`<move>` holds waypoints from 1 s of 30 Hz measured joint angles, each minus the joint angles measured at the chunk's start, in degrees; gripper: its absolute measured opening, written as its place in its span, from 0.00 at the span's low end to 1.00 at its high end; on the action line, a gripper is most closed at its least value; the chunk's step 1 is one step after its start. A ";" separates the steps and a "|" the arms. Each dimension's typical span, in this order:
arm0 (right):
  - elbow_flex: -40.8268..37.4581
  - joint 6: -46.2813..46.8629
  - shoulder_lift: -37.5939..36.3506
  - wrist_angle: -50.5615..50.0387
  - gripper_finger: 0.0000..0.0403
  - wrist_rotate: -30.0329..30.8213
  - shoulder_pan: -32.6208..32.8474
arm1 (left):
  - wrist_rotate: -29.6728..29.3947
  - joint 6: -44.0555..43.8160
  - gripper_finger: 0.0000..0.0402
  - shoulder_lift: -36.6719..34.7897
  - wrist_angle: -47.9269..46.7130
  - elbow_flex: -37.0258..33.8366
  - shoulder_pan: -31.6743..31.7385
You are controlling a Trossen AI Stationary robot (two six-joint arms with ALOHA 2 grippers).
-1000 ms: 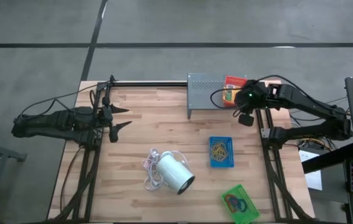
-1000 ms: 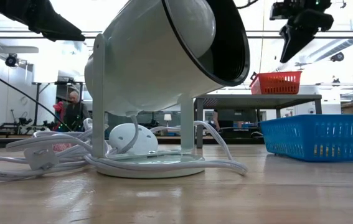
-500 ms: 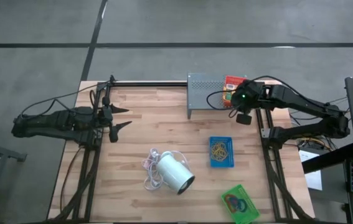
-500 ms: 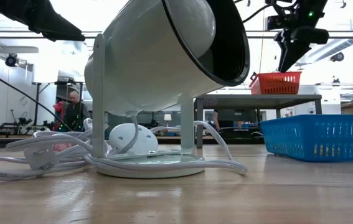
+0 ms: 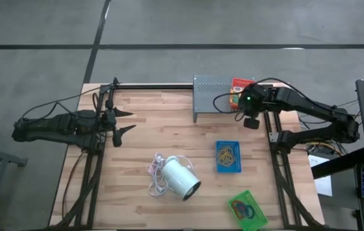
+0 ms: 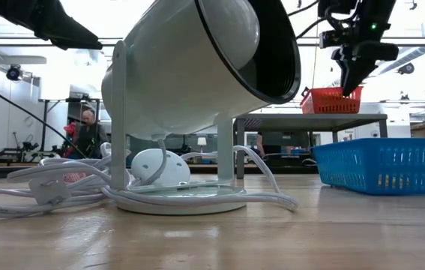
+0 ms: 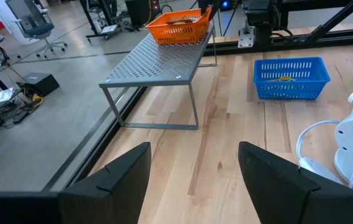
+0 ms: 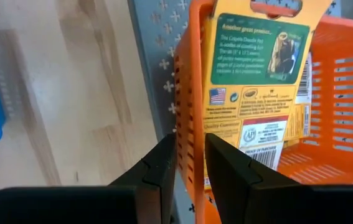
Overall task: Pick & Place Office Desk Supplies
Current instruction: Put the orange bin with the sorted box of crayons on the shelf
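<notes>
An orange-red tray (image 5: 239, 83) sits on the right end of the grey perforated stand, and a yellow-orange printed box (image 8: 257, 93) lies in it. My right gripper (image 5: 242, 96) is over that tray, pointing down and part open around its wall. A blue tray (image 5: 228, 156) with tan rubber bands rests on the table. A green tray (image 5: 248, 210) with red and blue loops rests near the front edge. My left gripper (image 5: 125, 122) waits open at the table's left side. My right gripper (image 8: 190, 162) has the red tray's near-side wall (image 8: 187, 118) between its fingers, one finger inside the tray and one outside. It comes from above, pointing down, with the fingers across the wall. The tray's bottom stays on the stand, seen in the low view (image 6: 332, 100).
The grey stand (image 5: 210, 96) is at the far edge, right of centre. The big white cylinder (image 5: 180, 178) with its coiled cord lies mid-table toward the near edge. Bare wood lies between my left gripper (image 7: 195, 168) and the stand (image 7: 157, 68).
My right gripper has moved a little toward the table's left and come down onto the red tray's wall. The tray, the other trays and my left arm have stayed where they were.
</notes>
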 joint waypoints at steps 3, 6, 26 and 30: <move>0.01 -0.38 -0.13 -0.35 0.20 -0.14 -0.28 | 0.01 0.00 0.61 0.01 0.01 0.00 0.00; 0.60 -0.64 -0.64 -2.56 0.18 -0.18 -0.28 | 0.01 0.00 0.61 0.01 0.00 0.00 -0.01; 0.90 0.76 -1.54 -9.34 0.11 2.92 -4.45 | 0.01 0.00 0.61 -0.01 -0.01 0.00 0.01; 1.20 0.79 -1.51 -10.51 0.11 2.90 -4.47 | 0.01 0.00 0.61 0.01 -0.01 0.00 0.01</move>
